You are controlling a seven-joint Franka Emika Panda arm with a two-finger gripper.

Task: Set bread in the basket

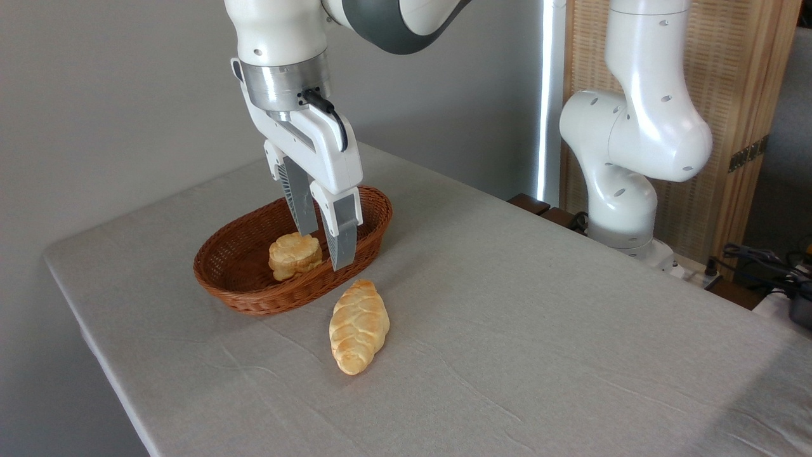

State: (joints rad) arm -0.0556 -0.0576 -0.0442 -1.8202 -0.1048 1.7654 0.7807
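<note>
Gripper [325, 244] open above basket [238, 295], beside bun [294, 255] inside it. Bread [358, 326] lies on table [507, 330], just outside rim.

Even soft daylight, sharp focus throughout; bright overexposed strip behind arm [634, 127]; faint soft shadows on table [539, 317], no blur

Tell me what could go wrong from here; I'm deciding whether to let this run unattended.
1. The gripper hangs open over the basket beside the round bun, while the braided bread lies on the table; it might grab the bun instead.
2. The bread lies right by the basket's rim, so a finger could catch the wicker.
</note>
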